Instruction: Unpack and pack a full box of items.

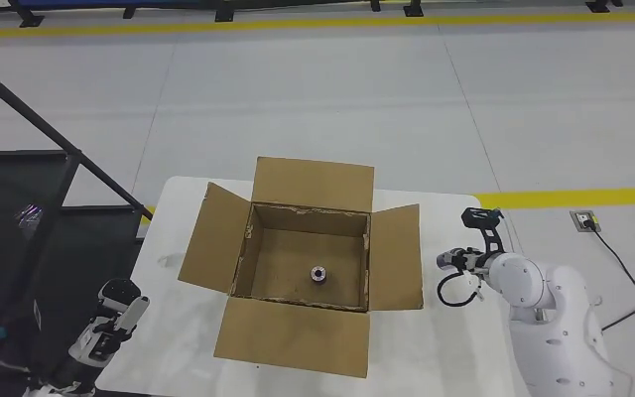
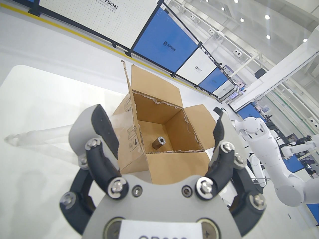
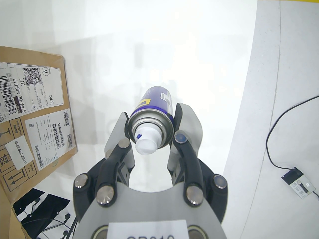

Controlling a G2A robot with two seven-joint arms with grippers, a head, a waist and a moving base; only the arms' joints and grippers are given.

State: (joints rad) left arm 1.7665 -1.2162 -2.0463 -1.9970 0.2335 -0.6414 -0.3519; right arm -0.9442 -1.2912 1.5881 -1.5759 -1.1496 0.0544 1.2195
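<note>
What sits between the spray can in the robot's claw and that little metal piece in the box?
Top view: a narrow strip of bare table, then the box's folded-out side flap and its upright wall separate the spray can from the metal cylinder.

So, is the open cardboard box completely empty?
No, one small metal cylinder lies on the floor inside the box.

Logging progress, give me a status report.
Right gripper shut on spray can, beside box. Left gripper open. Metal cylinder inside box; flaps open.
</note>
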